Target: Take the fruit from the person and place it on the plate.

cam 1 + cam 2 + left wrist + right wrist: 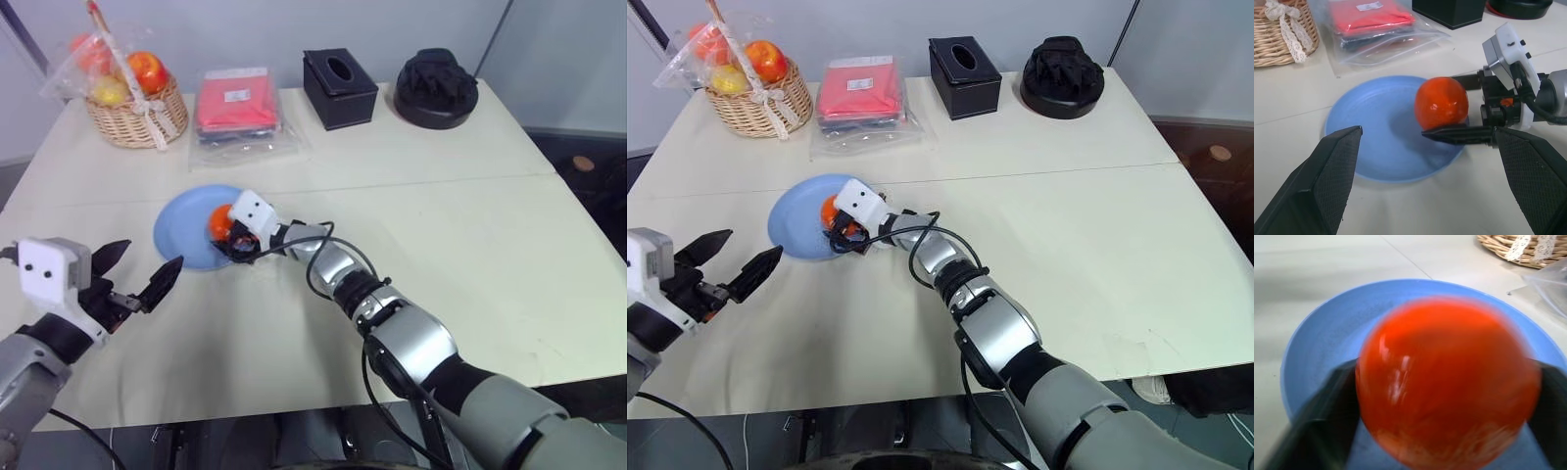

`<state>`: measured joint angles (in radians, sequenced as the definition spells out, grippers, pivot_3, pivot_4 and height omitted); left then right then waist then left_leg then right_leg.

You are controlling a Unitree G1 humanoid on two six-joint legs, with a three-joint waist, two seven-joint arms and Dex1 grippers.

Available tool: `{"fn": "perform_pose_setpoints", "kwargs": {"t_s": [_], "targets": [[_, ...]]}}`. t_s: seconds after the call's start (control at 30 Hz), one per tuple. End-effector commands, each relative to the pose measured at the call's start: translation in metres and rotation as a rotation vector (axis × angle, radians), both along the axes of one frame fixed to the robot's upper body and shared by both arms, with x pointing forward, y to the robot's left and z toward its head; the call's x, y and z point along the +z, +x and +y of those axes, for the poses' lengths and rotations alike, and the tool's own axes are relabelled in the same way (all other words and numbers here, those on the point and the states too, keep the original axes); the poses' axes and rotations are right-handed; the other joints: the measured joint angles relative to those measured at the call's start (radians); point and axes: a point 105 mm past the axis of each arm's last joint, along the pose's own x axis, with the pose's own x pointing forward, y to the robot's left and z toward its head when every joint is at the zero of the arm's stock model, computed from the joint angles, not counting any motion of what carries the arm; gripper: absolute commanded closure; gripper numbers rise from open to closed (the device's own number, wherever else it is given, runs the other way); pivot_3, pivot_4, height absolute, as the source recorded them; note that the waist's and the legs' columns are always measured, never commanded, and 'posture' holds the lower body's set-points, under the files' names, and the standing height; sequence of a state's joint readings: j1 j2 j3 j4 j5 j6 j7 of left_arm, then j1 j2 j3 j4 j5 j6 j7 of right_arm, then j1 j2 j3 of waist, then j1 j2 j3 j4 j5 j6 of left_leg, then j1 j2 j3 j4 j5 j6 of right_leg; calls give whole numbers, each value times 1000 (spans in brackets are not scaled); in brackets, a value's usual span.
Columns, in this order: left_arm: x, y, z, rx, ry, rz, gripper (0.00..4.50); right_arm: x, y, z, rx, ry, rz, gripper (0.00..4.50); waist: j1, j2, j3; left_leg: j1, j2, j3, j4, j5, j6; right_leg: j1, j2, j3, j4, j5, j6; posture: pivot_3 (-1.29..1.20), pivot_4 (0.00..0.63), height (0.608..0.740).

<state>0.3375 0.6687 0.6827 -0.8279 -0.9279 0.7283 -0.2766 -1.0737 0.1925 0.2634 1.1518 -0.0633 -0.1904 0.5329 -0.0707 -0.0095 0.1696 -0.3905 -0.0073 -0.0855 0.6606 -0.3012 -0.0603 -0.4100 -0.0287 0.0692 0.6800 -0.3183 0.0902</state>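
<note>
The desk (470, 245) carries, along its far edge, a wicker basket (137, 117) of wrapped fruit at the far left corner, a bagged red cloth (235, 103), a black tissue box (340, 88) and a black bundle on a round base (436, 88). Toward the left edge, about midway back, lies the light blue plate (181, 230).

The right gripper (227, 233) reaches over the plate's right rim with its two black fingers opening around the orange fruit (219, 221), which sits over the plate and appears to hang just above it. The left gripper (142, 274) hovers near the desk's front left edge, spread wide and holding nothing.

The fruit looks smooth, glossy and firm, probably light, and likely to roll once freed. The grip across its widest girth seems right; I would lower it to touch before fully letting go.

The left wrist view shows the fruit's (1442, 103) side profile with one finger (1459, 133) underneath and a shadow on the plate. The right wrist view instead shows the fruit (1447, 384) against the plate's (1317, 338) rim, placing it well inside.
</note>
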Motion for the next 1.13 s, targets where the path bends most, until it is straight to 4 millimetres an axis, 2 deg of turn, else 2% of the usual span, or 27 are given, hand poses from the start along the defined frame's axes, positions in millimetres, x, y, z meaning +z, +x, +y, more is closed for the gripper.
{"fn": "perform_pose_setpoints", "kwargs": {"t_s": [0.03,0.23,0.33,0.43,0.57,0.6,0.67,0.77,0.9,1.13], "targets": [[12,-1,-5,-20,24,-55,0,26,-8,18,56,90,-23,28,0,0,0,0,0,0,0,0,0,0,0,0,0,0,0,0,150,740],[11,1,-7,-29,19,-54,0,48,-3,12,56,163,-20,28,0,0,0,0,0,0,0,0,0,0,0,0,0,0,0,0,150,740],[9,1,-11,-49,8,-45,0,84,-10,-14,135,203,-68,28,4,0,0,0,0,0,0,0,0,0,0,0,0,0,0,0,150,740],[6,1,-14,-72,3,-25,0,105,-30,-56,194,204,-52,28,20,0,0,-1,-1,-1,0,0,0,1,-2,0,0,0,0,0,150,740],[5,1,-14,-93,1,-8,0,103,-59,-114,233,91,-26,28,29,0,0,0,-2,-2,1,0,0,2,-3,-1,-2,0,0,0,150,740],[5,2,-14,-93,2,-8,0,101,-63,-122,235,63,-22,28,28,0,0,0,-2,-1,1,0,0,2,-3,-1,-2,0,0,0,150,740],[5,3,-14,-98,2,-7,0,98,-70,-148,210,1,-6,28,24,1,1,1,-1,-1,1,0,1,2,-2,0,-1,0,0,0,150,740],[6,4,-14,-106,4,-9,0,99,-73,-176,150,-45,11,28,24,2,1,1,0,0,0,0,1,2,0,0,-1,0,0,0,150,740],[7,5,-17,-120,5,-12,0,105,-72,-196,79,-56,13,28,27,2,1,1,0,0,0,0,1,2,0,0,-1,0,0,0,150,740],[8,6,-19,-130,6,-19,0,101,-76,-203,58,-62,29,28,29,1,1,1,0,0,1,0,1,3,-1,0,-2,0,0,0,150,740]]}}
